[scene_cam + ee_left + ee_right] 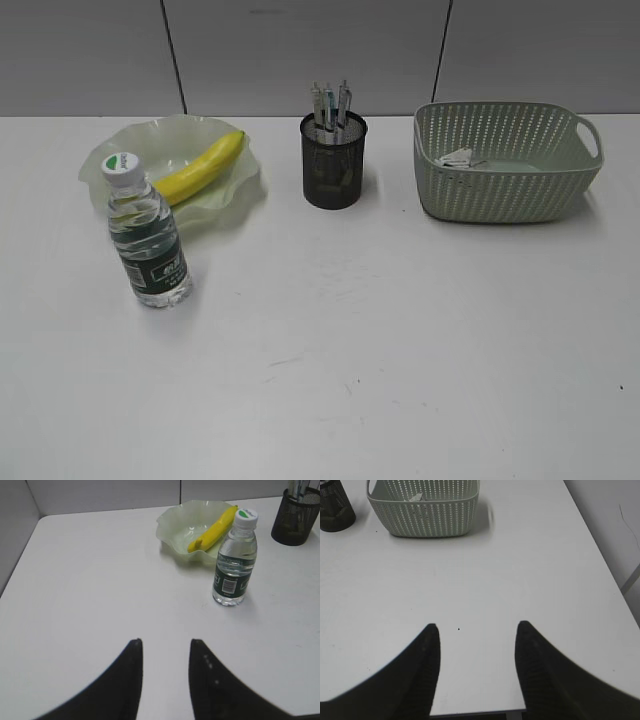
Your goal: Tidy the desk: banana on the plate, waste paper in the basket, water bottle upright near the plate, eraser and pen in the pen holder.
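Now banana (201, 167) fills plate (120, 141), waste paper (459, 158) in basket (500, 195).

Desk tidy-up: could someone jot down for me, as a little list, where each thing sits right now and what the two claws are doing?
banana: lying in the plate
water bottle: upright, just in front of the plate
pen holder: standing mid-desk, pens sticking out; eraser not visible
waste paper: inside the basket
left gripper: open, holding nothing, above bare desk
right gripper: open, holding nothing, near the desk's front edge
left to do: nothing visibly out of place
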